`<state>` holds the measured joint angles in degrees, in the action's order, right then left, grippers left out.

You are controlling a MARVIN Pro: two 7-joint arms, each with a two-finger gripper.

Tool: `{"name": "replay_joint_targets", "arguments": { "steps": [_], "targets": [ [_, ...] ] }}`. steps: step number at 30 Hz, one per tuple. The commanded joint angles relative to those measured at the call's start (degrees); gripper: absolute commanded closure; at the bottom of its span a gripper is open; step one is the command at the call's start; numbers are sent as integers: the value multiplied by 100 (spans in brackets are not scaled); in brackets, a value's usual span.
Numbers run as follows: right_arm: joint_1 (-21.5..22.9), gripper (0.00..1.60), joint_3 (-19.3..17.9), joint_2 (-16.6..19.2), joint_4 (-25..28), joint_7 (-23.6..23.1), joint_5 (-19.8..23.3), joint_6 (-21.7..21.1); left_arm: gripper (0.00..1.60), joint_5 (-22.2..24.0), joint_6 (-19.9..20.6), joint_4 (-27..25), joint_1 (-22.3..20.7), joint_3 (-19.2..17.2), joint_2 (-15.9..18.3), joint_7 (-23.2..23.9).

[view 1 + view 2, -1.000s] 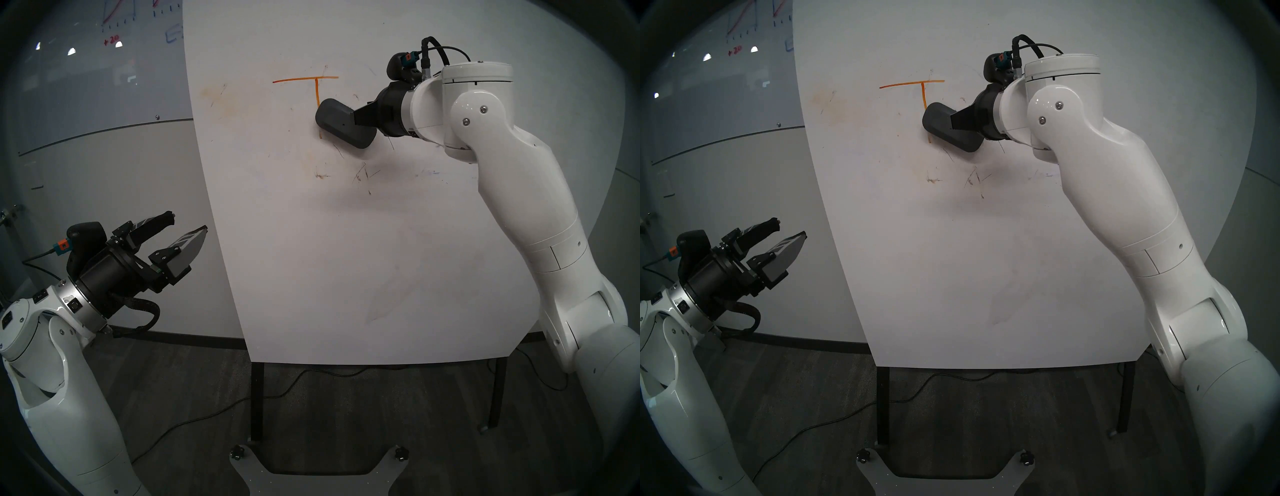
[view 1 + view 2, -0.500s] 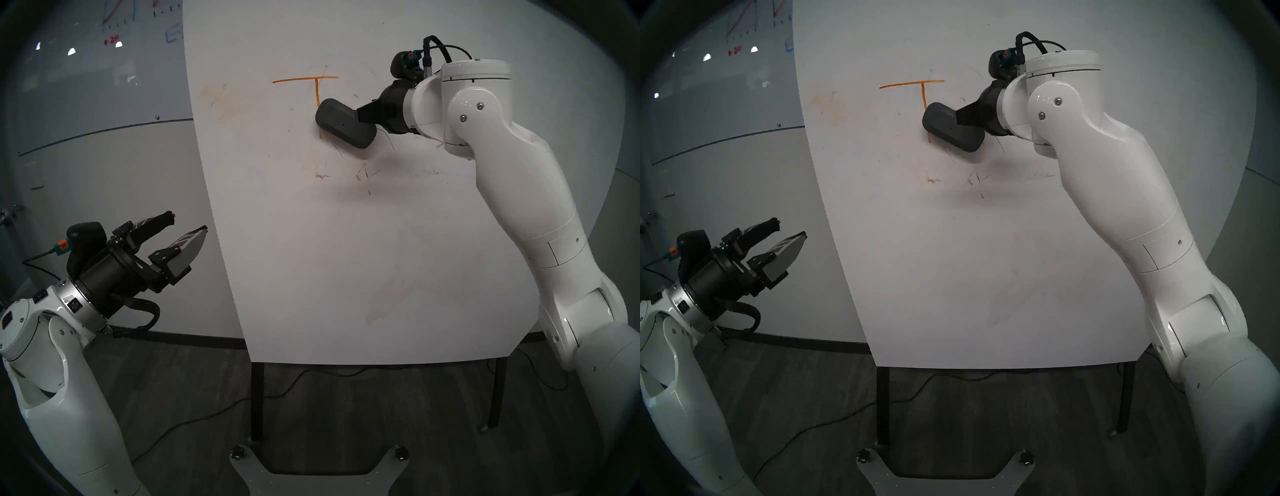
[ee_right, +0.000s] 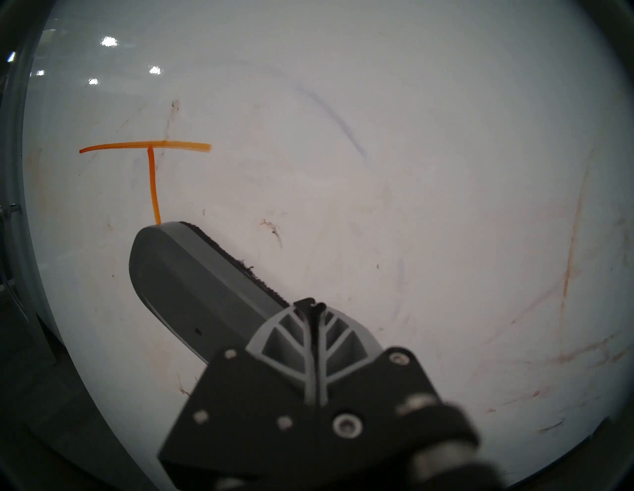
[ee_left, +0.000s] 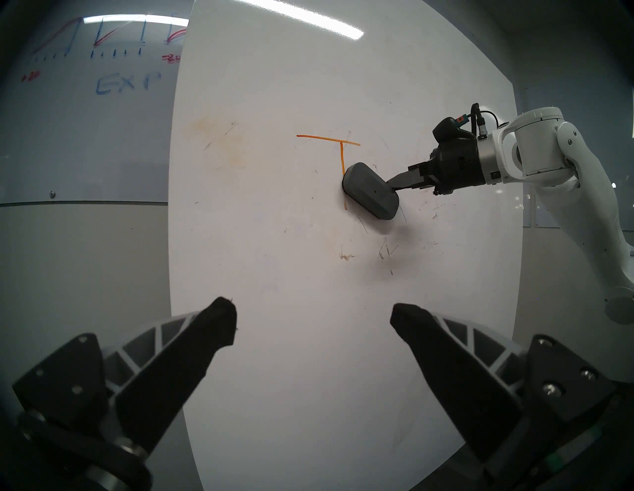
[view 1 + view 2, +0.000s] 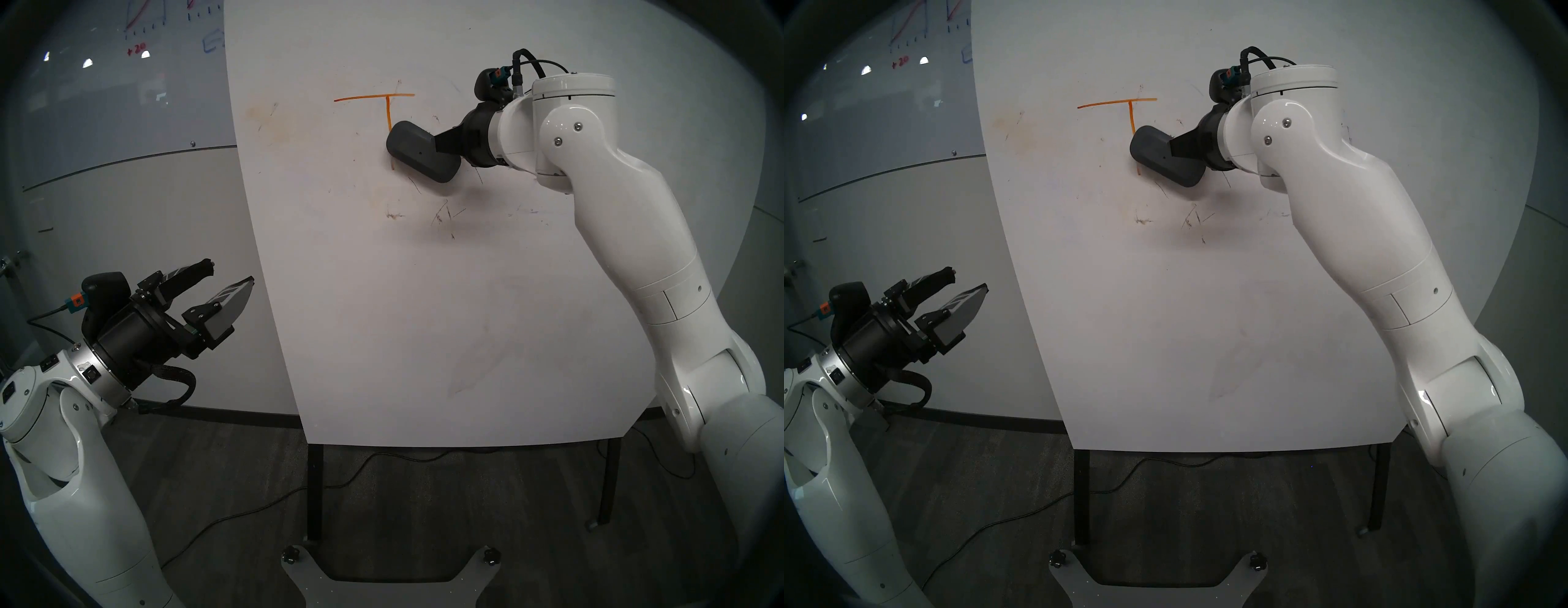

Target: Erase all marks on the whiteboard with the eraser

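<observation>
The whiteboard (image 5: 424, 318) stands upright in front of me. An orange T (image 5: 388, 99) is drawn on its upper middle, with dark scribbles (image 5: 441, 216) below and a pale orange smudge (image 5: 271, 123) at the left. The dark grey eraser (image 5: 418, 150) lies tilted on the board across the T's stem (image 3: 152, 185). My right gripper (image 5: 437, 144) is shut, fingers together, tips against the eraser's (image 3: 192, 284) upper right edge; nothing shows between them. My left gripper (image 5: 231, 271) hangs open and empty off the board's left edge.
A greyish glass board (image 5: 127, 63) with red and blue graphs hangs on the wall at the back left. Dark metal legs (image 5: 315, 492) hold the whiteboard up, and cables (image 5: 237, 513) run over the carpet. My base plate (image 5: 390, 581) sits at the bottom.
My right wrist rose a little, came back down, and the forearm shifted slightly left. The eraser stayed at the same spot on the T's stem. The left arm has not moved.
</observation>
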<state>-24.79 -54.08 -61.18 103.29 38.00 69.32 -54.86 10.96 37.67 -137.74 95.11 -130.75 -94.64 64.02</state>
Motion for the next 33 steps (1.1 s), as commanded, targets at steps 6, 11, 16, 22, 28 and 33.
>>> {"name": "replay_joint_targets", "arguments": {
  "steps": [6,11,16,22,28,33],
  "targets": [
    [78,160,40,-138,23,332,226,-14,0,16,-1,-70,2,5,8,-4],
    [50,160,94,-169,23,469,308,-14,0,17,-1,-70,2,5,9,-5],
    [41,160,147,-183,24,585,390,-14,0,16,-1,-70,2,5,8,-5],
    [25,160,214,-202,24,710,489,-14,0,16,-1,-70,2,5,8,-5],
    [7,160,265,-221,23,797,568,-14,0,16,-1,-70,2,5,8,-5],
    [2,160,304,-247,22,862,628,-14,0,16,-1,-70,2,5,8,-5]
  ]
}}
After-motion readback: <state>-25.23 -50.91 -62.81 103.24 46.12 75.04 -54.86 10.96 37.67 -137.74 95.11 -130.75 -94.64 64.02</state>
